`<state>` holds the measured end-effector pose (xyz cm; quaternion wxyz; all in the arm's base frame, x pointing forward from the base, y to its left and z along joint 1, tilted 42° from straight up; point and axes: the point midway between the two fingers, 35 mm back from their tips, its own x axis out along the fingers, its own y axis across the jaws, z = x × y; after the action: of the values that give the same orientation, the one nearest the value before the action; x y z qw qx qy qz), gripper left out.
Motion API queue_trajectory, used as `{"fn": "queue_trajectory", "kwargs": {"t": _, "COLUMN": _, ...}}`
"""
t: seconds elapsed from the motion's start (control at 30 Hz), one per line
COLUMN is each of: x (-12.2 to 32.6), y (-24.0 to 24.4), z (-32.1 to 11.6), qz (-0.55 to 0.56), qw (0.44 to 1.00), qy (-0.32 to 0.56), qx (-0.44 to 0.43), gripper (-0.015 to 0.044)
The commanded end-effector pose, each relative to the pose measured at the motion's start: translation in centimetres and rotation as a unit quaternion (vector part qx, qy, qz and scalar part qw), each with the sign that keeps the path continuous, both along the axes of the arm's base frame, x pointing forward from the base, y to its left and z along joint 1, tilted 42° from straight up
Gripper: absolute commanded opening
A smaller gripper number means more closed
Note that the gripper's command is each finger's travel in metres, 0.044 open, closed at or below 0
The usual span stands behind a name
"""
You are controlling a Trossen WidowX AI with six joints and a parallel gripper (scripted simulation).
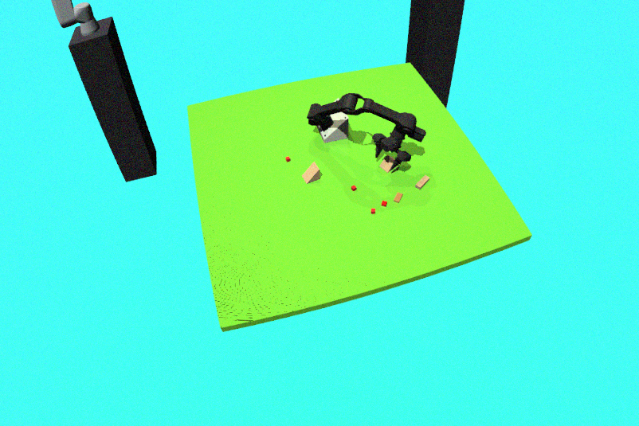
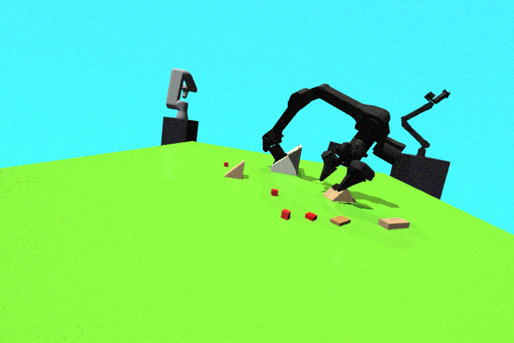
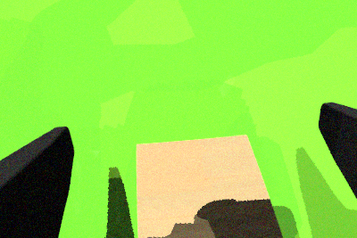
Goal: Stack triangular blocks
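One tan triangular block (image 1: 311, 173) (image 2: 235, 170) stands on the table (image 1: 288, 255) (image 2: 186, 268) left of my arm, its sloped face up. The other triangular block (image 1: 386, 166) (image 2: 338, 195) (image 3: 192, 171) is below my hand, with an edge upward and its long side low in the exterior view. Whether it lies fully flat is unclear. My gripper (image 1: 386, 162) (image 2: 328, 184) (image 3: 202, 127) is wide open, with its fingers on either side of that block. In the wrist view, green shows between each finger and the block. The two blocks are well apart.
Several red cubes, including one red cube (image 1: 353, 187) (image 2: 274, 192), lie between and in front of the blocks. A small flat brown block (image 1: 398, 197) (image 2: 340, 220) and a longer tan block (image 1: 421, 181) (image 2: 393, 224) lie right of them. A white wedge (image 1: 335, 133) (image 2: 286, 165) stands at my arm's base.
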<state>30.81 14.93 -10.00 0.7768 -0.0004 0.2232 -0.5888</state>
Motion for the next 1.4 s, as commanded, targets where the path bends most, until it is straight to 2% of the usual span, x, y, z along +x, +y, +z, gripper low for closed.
{"fn": "queue_trajectory", "kwargs": {"t": 0.0, "x": 0.1, "y": 2.3, "z": 2.6, "qz": 0.021, "qw": 1.0, "qy": 0.002, "qx": 0.023, "gripper": 0.044}}
{"fn": "queue_trajectory", "kwargs": {"t": 0.13, "x": -0.5, "y": 5.9, "z": 7.5, "qz": 0.063, "qw": 0.996, "qy": 0.009, "qx": 0.063, "gripper": 0.044}}
{"fn": "queue_trajectory", "kwargs": {"t": 0.37, "x": -0.2, "y": 5.1, "z": 7.2, "qz": 0.037, "qw": 0.996, "qy": 0.015, "qx": 0.084, "gripper": 0.044}}
{"fn": "queue_trajectory", "kwargs": {"t": 0.47, "x": -0.1, "y": 2.1, "z": 6.2, "qz": -0.063, "qw": 0.977, "qy": 0.088, "qx": 0.182, "gripper": 0.044}}
{"fn": "queue_trajectory", "kwargs": {"t": 0.57, "x": 0.3, "y": 0.0, "z": 5.6, "qz": -0.134, "qw": 0.93, "qy": 0.146, "qx": 0.308, "gripper": 0.044}}
{"fn": "queue_trajectory", "kwargs": {"t": 0.7, "x": 1.6, "y": -1.6, "z": 5.9, "qz": -0.165, "qw": 0.836, "qy": 0.182, "qx": 0.491, "gripper": 0.044}}
{"fn": "queue_trajectory", "kwargs": {"t": 0.77, "x": 2.3, "y": -2.1, "z": 6.4, "qz": -0.158, "qw": 0.799, "qy": 0.181, "qx": 0.551, "gripper": 0.044}}
{"fn": "queue_trajectory", "kwargs": {"t": 1.2, "x": 2.4, "y": -2.2, "z": 6.3, "qz": -0.157, "qw": 0.795, "qy": 0.181, "qx": 0.558, "gripper": 0.044}}
{"fn": "queue_trajectory", "kwargs": {"t": 1.37, "x": 1.2, "y": -1.9, "z": 0.9, "qz": -0.155, "qw": 0.795, "qy": 0.182, "qx": 0.558, "gripper": 0.044}}
